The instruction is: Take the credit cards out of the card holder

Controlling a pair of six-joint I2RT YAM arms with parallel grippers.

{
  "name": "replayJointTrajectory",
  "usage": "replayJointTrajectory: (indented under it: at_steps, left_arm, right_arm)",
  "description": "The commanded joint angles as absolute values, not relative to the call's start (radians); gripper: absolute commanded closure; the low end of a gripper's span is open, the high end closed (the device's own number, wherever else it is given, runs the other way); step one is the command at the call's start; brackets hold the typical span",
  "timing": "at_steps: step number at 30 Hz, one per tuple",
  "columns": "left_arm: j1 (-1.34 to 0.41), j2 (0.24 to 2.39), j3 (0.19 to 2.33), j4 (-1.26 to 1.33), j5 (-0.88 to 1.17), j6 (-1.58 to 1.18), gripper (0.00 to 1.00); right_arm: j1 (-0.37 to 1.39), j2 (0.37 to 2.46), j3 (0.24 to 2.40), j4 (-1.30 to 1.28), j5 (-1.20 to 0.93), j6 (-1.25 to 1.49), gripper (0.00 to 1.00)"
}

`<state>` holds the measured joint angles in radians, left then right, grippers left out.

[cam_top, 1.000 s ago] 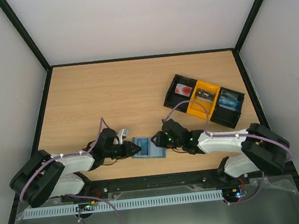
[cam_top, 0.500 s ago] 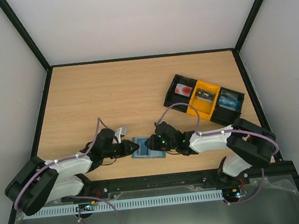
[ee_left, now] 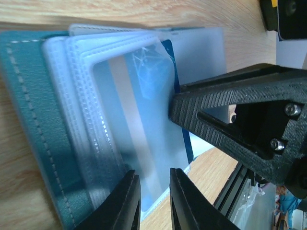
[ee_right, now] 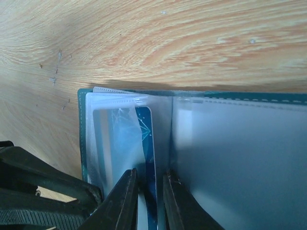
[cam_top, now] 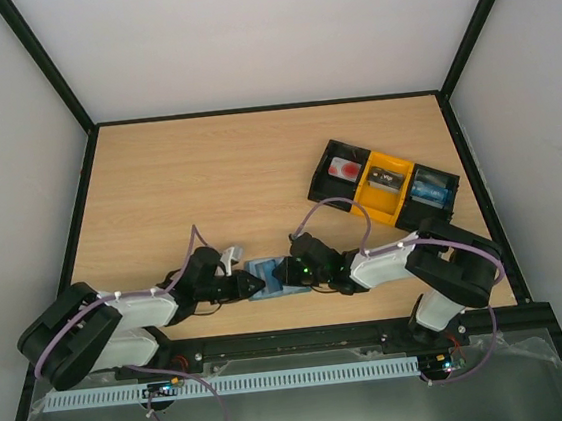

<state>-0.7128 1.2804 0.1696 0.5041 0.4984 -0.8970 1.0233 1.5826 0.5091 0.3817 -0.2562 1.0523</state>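
My teal card holder (cam_top: 268,275), lying open and flat near the front edge of my table (cam_top: 207,178), clear plastic sleeves (ee_left: 120,120) fanned up, a blue card (ee_right: 146,139) showing among them

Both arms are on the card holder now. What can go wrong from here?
1. The right fingers straddle the blue card together with crumpled plastic of the clear sleeves. A pull might drag the sleeves, or the whole card holder, instead of freeing the card.
2. The left fingers seem to be closing on only the sleeves, not the cover, so that anchor may slip or the plastic may tear.
3. The two sets of fingers work very close together and could collide.
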Motion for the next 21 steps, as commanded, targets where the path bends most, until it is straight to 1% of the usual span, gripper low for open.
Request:
replayJointTrajectory:
  at_steps: [1, 4, 10, 14, 18, 21]
  left_arm:
    - [-0.737, 1.292, 0.150, 0.560, 0.507, -0.922, 0.80]
    - [-0.738, 1.280, 0.154, 0.548, 0.503, -0.923, 0.81]
    - [-0.738, 1.227, 0.188, 0.438, 0.447, -0.881, 0.82]
    - [-0.736, 1.182, 0.197, 0.401, 0.414, -0.880, 0.83]
    - [-0.733, 1.154, 0.197, 0.393, 0.401, -0.881, 0.84]
    - [-0.726, 1.174, 0.201, 0.393, 0.410, -0.868, 0.87]
  right_arm:
    - [1.031, 1.599, 0.495, 0.398, -0.257, 1.019, 0.86]
    - [1.030, 1.585, 0.501, 0.393, -0.262, 1.013, 0.87]
    - [1.030, 1.558, 0.487, 0.394, -0.272, 1.018, 0.90]
    - [1.030, 1.565, 0.462, 0.422, -0.279, 1.016, 0.94]
    - [1.031, 1.568, 0.443, 0.460, -0.294, 1.033, 0.94]
    - [1.030, 1.568, 0.442, 0.467, -0.296, 1.040, 0.92]
